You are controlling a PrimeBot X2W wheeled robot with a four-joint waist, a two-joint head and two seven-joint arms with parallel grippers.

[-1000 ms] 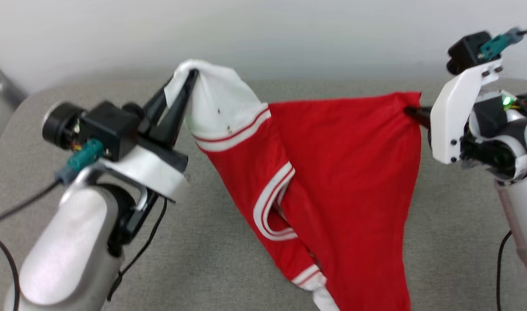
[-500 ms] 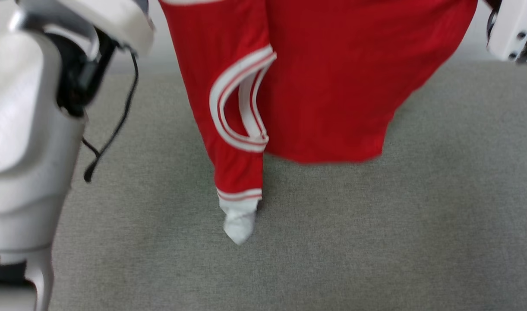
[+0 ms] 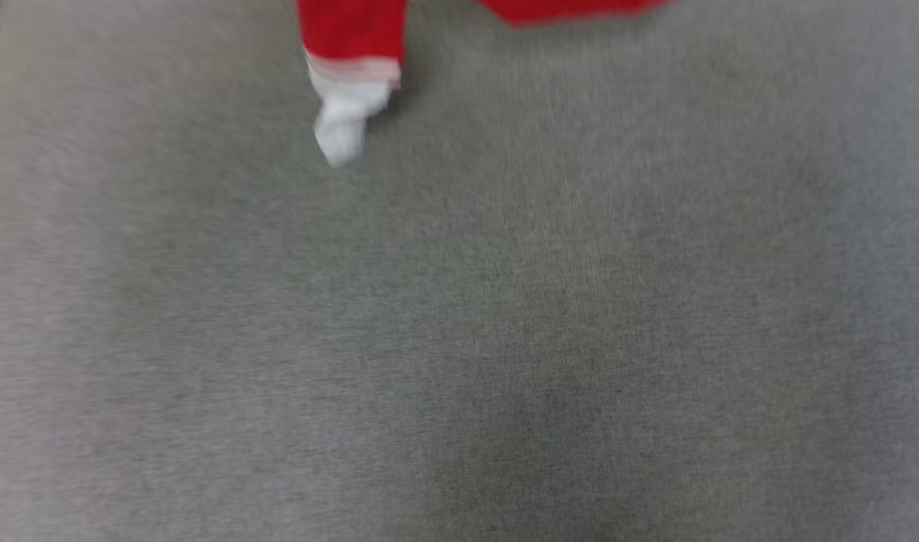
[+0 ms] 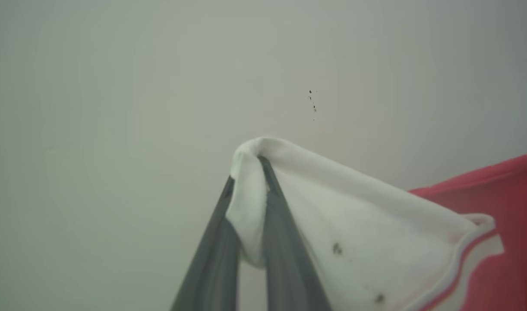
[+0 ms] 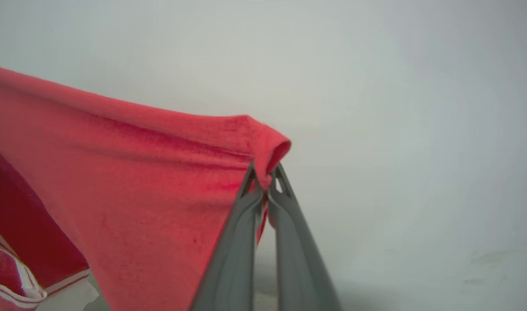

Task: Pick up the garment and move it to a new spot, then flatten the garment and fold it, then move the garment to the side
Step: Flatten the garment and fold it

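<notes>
The garment, a red shirt with white sleeve ends, hangs in the air between both grippers. In the head view only its lowest parts show at the top edge: a dangling white sleeve end (image 3: 344, 113) and a strip of red hem (image 3: 572, 7). My left gripper (image 4: 250, 166) is shut on a white sleeve fold of the garment (image 4: 354, 224). My right gripper (image 5: 265, 172) is shut on a bunched red corner of the garment (image 5: 116, 172), which stretches away to the left of that view.
Grey fabric surface (image 3: 504, 339) lies below the hanging shirt in the head view, blurred. A plain pale wall (image 4: 159, 86) stands behind both grippers in the wrist views.
The head view has swung downward, so the shirt has slid up to the picture's top edge and both arms have left it. The grips look unchanged.
</notes>
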